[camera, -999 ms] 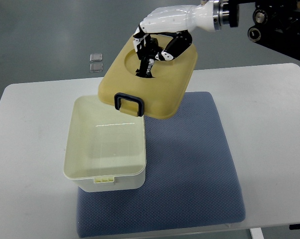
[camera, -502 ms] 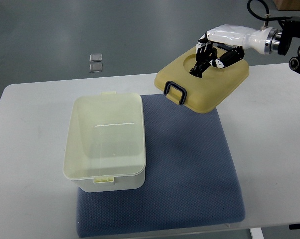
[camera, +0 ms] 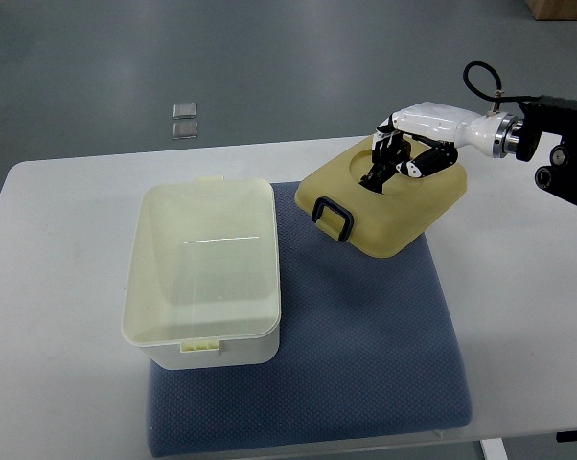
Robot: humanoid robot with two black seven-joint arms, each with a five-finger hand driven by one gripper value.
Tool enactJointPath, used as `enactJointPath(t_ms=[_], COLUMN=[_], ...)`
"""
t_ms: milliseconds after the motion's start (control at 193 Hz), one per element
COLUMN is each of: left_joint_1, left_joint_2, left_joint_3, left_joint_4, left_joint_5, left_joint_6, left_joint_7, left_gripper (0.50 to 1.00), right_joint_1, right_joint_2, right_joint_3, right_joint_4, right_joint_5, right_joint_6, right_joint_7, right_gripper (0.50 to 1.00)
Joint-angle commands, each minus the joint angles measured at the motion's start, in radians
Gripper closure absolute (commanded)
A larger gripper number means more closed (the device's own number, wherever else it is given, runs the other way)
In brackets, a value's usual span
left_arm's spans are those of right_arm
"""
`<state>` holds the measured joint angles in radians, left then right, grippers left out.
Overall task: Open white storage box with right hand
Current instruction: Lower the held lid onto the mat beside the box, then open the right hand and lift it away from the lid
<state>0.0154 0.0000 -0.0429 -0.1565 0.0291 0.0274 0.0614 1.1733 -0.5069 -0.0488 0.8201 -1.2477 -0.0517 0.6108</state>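
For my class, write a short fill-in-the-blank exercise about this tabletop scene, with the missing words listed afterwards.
1. The right hand grips the tan plastic lid from ____.
2. The lid's latch handle is coloured ____.
3. The open cream plastic storage box stands partly on the ____ fabric mat.
4. The lid lies to the box's ____.

Missing words: above; black; blue; right

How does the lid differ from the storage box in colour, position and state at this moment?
The lid is a darker mustard yellow, while the storage box is pale cream. The lid is tilted and gripped by the right hand; the box stands level and untouched. The lid sits over the far right part of the blue mat, the box on its left side, open and empty. The lid carries a dark latch; the box shows none. Both are rectangular with rounded corners.
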Motion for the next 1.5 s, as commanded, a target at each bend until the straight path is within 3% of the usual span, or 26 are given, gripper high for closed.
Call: enactJointPath(t_ms=[0,585,606,657,699,740,807,854,1180,1252,1428,1496], left_joint_1=[0.000,0.000,0.000,0.000,0.000,0.000,0.000,0.000,0.000,0.000,0.000,0.000], left_joint_2=[0.000,0.000,0.000,0.000,0.000,0.000,0.000,0.000,0.000,0.000,0.000,0.000], left_joint_3=[0.000,0.000,0.000,0.000,0.000,0.000,0.000,0.000,0.000,0.000,0.000,0.000], left_joint_4=[0.000,0.000,0.000,0.000,0.000,0.000,0.000,0.000,0.000,0.000,0.000,0.000], left_joint_5=[0.000,0.000,0.000,0.000,0.000,0.000,0.000,0.000,0.000,0.000,0.000,0.000], left_joint_6=[0.000,0.000,0.000,0.000,0.000,0.000,0.000,0.000,0.000,0.000,0.000,0.000], left_joint_7=[0.000,0.000,0.000,0.000,0.000,0.000,0.000,0.000,0.000,0.000,0.000,0.000], left_gripper=[0.500,0.500,0.500,0.500,0.500,0.500,0.500,0.500,0.500,0.500,0.500,0.500], right_joint_1=[-0.020,-0.099,-0.099,-0.099,-0.104,-0.109,-0.112,-0.112,-0.109,-0.110,-0.175,-0.205], right_joint_2=[0.018,0.073,0.073,0.073,0.073,0.073,0.073,0.073,0.054,0.051,0.027,0.027], right_joint_3=[-0.002,-0.002,-0.002,0.000,0.000,0.000,0.000,0.000,0.018,0.076,0.314,0.371], right_joint_4=[0.001,0.001,-0.001,0.001,-0.001,-0.001,0.001,0.001,0.001,0.001,-0.002,-0.007], right_joint_5=[-0.002,-0.006,-0.001,0.002,0.004,0.005,0.005,0.005,0.168,0.272,0.583,0.680], right_joint_6=[0.000,-0.019,-0.019,-0.017,-0.016,-0.016,-0.013,-0.011,0.000,0.049,0.246,0.268], right_joint_7=[0.000,0.000,0.000,0.000,0.000,0.000,0.000,0.000,0.000,0.000,0.000,0.000], right_gripper=[1.000,1.000,0.965,0.814,0.722,0.679,0.664,0.607,0.591,0.587,0.587,0.587])
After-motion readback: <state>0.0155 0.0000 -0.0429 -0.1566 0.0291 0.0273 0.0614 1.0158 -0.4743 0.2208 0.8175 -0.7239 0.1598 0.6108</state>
